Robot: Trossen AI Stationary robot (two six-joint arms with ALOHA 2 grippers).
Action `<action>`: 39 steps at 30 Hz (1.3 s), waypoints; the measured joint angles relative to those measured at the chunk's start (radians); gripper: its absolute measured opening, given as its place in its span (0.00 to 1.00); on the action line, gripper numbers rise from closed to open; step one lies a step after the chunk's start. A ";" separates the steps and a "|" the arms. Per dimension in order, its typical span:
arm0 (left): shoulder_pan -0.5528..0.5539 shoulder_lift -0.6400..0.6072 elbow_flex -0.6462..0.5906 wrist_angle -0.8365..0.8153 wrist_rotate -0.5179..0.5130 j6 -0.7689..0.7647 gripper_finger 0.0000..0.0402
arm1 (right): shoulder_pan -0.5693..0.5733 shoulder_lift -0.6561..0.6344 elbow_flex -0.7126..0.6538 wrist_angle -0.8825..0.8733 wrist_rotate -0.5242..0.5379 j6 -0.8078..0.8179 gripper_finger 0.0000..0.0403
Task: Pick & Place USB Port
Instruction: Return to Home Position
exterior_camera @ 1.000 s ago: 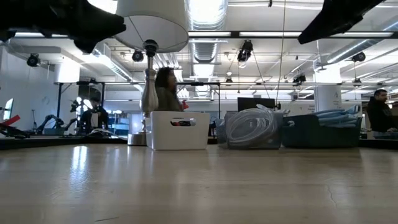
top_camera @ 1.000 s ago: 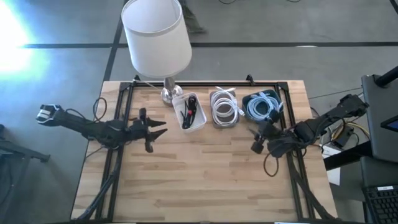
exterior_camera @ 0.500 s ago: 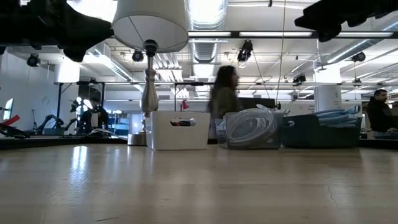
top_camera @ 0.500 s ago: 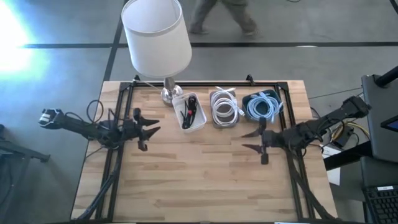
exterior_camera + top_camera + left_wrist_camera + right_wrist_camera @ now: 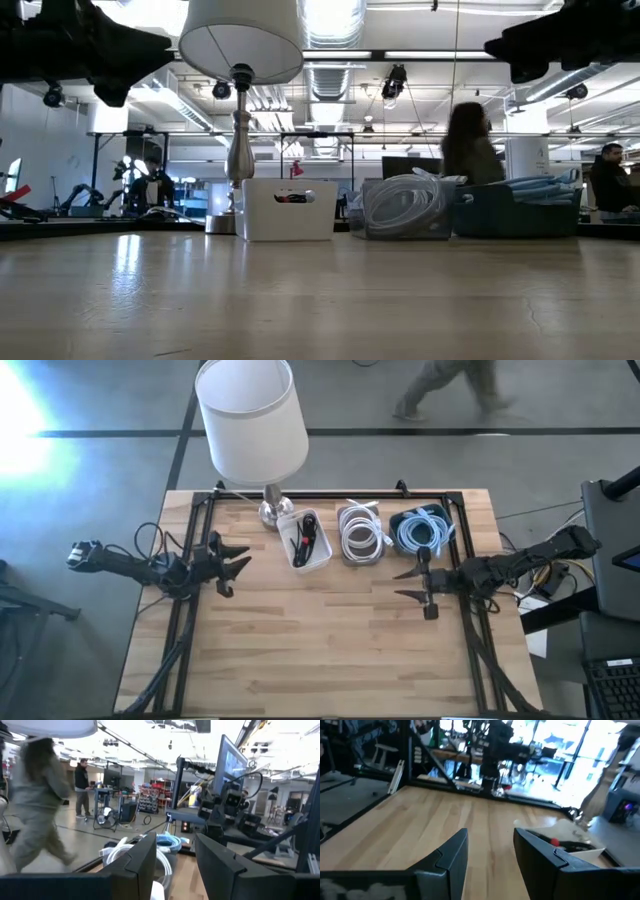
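The blue cables (image 5: 420,532) lie curled in the dark bin (image 5: 515,218) at 1 o'clock on the table (image 5: 320,650), so the putting-away job looks done. I count three bins in a row: the dark one, one holding white cables (image 5: 360,535), and a white bin (image 5: 290,222). One lamp (image 5: 250,415) stands at 11 o'clock. The left gripper (image 5: 243,558) at 9 o'clock and the right gripper (image 5: 400,585) at 3 o'clock both have fingers part open and hold nothing. I think only parking the two arms is left.
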 joint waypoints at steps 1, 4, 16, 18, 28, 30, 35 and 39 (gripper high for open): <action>0.001 -0.005 0.000 0.000 0.000 0.001 0.35 | -0.008 -0.019 -0.006 0.000 0.000 -0.008 0.38; 0.002 -0.014 0.000 -0.003 -0.001 -0.006 0.35 | -0.025 -0.084 -0.026 -0.018 -0.001 -0.014 0.38; 0.002 -0.033 -0.018 -0.016 -0.021 -0.013 0.35 | -0.027 -0.413 -0.032 -0.256 -0.024 -0.045 0.38; 0.002 -0.040 -0.018 -0.053 -0.050 -0.042 0.35 | -0.027 -0.463 -0.033 -0.308 -0.042 -0.046 0.38; 0.002 -0.042 -0.018 -0.104 -0.062 0.007 0.35 | -0.027 -0.546 -0.057 -0.358 -0.085 -0.077 0.38; 0.002 -0.040 -0.019 -0.139 -0.062 0.033 0.35 | -0.027 -0.548 -0.058 -0.359 -0.087 -0.090 0.38; 0.002 -0.040 -0.019 -0.215 -0.062 0.034 0.35 | -0.027 -0.558 -0.058 -0.357 -0.086 -0.101 0.38; 0.002 -0.040 -0.019 -0.252 -0.062 0.033 0.35 | -0.027 -0.556 -0.058 -0.363 -0.085 -0.105 0.38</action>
